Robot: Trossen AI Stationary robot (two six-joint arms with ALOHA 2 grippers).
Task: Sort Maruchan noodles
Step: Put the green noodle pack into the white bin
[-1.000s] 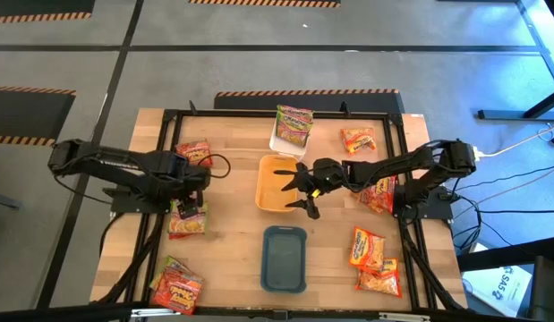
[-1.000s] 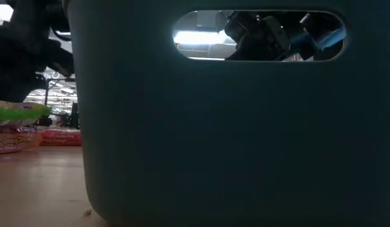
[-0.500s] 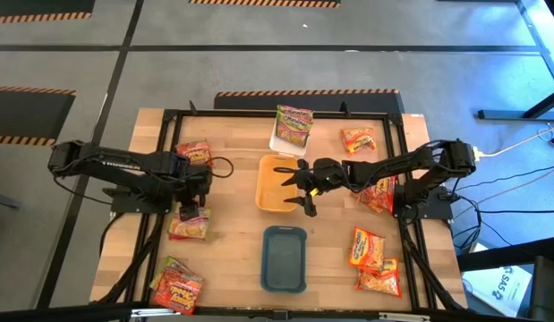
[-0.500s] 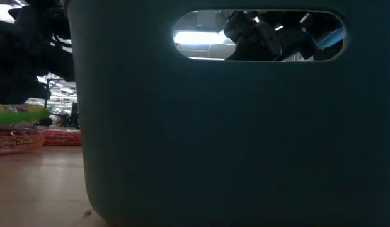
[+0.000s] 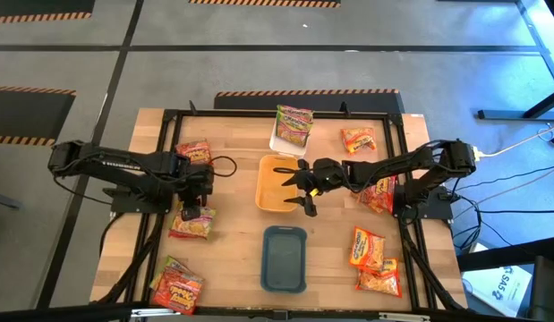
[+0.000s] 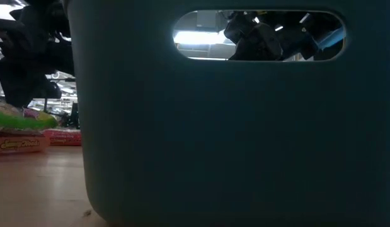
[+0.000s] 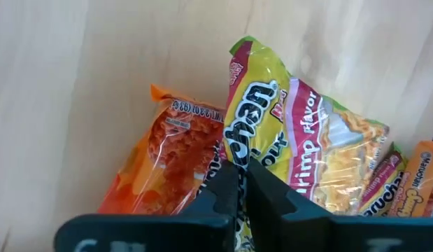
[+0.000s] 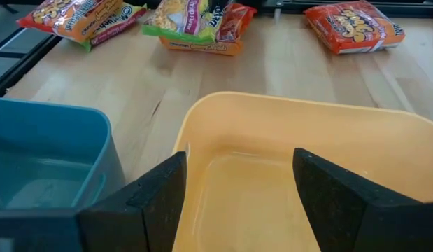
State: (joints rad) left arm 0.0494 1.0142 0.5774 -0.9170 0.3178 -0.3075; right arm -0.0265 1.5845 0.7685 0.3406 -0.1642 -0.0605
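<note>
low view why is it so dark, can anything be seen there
Low view: the dark teal plastic bin stands right at the lens, in shadow; bright room light shows through its oval handle slot and past its left side. At one edge, lit flat ramen packets lie on the wooden table.

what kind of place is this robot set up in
Probably a lab or workshop floor: a wooden table on grey concrete with hazard-striped tape, and two arms sorting noodle packets into trays.

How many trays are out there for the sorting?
3. A white tray sits farthest back, with a noodle packet in it; an orange tray is in the middle; a teal tray is nearest the front. None seems hidden.
</note>
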